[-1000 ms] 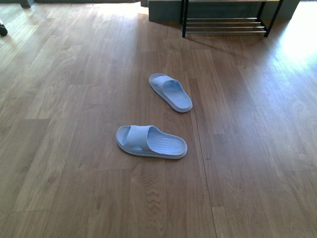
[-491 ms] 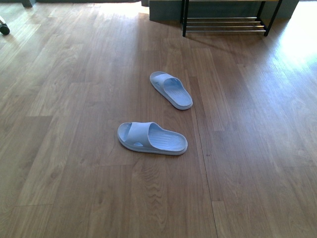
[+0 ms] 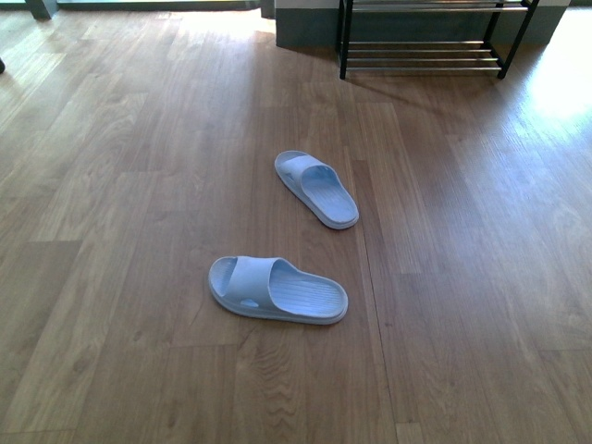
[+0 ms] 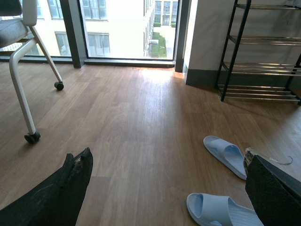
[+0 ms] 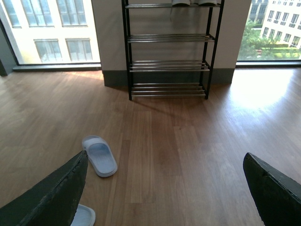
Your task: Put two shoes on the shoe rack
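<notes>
Sunlight from tall windows (image 4: 127,23) brightens the wood floor (image 3: 139,185).

Note black wedge-shaped fingers (image 4: 66,193) on your left gripper (image 4: 167,155) and right gripper (image 5: 164,157); the left ones show pale scuffing.

Daylight is admitted through the windows (image 4: 122,23), which are blown out to near white. Glare is spread over the floor (image 3: 564,74) at the far right, beside the rack (image 5: 169,66). Soft, short shadows are cast under the slides (image 3: 277,289). All views are rendered sharp, with colours slightly washed.
</notes>
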`<state>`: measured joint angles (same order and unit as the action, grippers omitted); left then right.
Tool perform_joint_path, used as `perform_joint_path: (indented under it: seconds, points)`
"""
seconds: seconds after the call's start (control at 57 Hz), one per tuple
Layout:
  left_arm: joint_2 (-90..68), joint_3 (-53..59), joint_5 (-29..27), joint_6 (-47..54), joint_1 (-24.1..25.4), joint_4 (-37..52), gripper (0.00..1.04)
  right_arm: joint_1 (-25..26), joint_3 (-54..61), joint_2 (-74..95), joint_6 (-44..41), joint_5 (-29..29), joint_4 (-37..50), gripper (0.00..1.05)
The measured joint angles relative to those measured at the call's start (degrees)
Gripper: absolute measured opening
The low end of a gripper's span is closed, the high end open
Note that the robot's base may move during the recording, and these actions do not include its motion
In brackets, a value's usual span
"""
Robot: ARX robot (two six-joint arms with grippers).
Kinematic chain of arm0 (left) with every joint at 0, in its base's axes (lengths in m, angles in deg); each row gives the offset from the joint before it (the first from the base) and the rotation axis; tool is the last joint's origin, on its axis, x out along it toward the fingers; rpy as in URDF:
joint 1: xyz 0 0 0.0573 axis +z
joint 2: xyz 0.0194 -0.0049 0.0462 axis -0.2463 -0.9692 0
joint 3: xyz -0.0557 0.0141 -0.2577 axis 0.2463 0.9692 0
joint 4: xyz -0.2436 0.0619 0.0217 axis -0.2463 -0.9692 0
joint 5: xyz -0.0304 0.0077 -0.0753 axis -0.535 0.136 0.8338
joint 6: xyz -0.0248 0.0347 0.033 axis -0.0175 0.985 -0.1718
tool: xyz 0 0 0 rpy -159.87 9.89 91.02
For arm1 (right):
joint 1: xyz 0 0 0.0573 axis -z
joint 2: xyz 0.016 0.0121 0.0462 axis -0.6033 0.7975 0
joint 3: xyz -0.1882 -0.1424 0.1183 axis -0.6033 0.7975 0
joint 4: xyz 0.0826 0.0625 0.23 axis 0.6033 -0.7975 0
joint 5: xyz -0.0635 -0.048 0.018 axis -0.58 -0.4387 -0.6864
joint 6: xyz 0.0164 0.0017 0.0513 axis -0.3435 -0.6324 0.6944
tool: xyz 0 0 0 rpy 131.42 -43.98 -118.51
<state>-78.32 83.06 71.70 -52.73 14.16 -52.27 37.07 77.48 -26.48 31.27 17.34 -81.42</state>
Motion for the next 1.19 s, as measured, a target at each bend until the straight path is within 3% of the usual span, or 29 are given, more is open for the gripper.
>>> perform_joint_path:
  seconds: [0.789,0.825,0.842,0.86,0.895,0.912,1.035,1.193]
  points:
    - [0.0,0.0,0.2,0.0,0.0,0.0,0.95,0.0,0.0,0.0,0.0,-0.2,0.0,0.96]
    - [-0.7,-0.2,-2.5,-0.5,-0.7,-0.8,0.95,0.0,0.0,0.0,0.0,-0.2,0.0,0.96]
    - [-2.6,-1.4,-10.1,-2.8,-2.8,-4.2,0.95,0.0,0.0,0.0,0.0,-0.2,0.0,0.96]
    - [-4.7,-2.3,-14.3,-4.8,-3.9,-6.2,0.95,0.0,0.0,0.0,0.0,-0.2,0.0,0.96]
    - [-12.0,-3.7,-22.5,-10.9,-3.9,-7.0,0.95,0.0,0.0,0.0,0.0,-0.2,0.0,0.96]
    - [-15.2,-3.9,-23.2,-13.2,-3.0,-6.1,0.95,0.0,0.0,0.0,0.0,0.0,0.0,0.96]
    - [-45.4,-8.9,-12.1,-26.3,3.4,9.5,0.95,0.0,0.0,0.0,0.0,0.0,0.0,0.96]
    - [-76.7,-19.4,-3.6,-30.5,3.1,15.9,0.95,0.0,0.0,0.0,0.0,0.0,0.0,0.96]
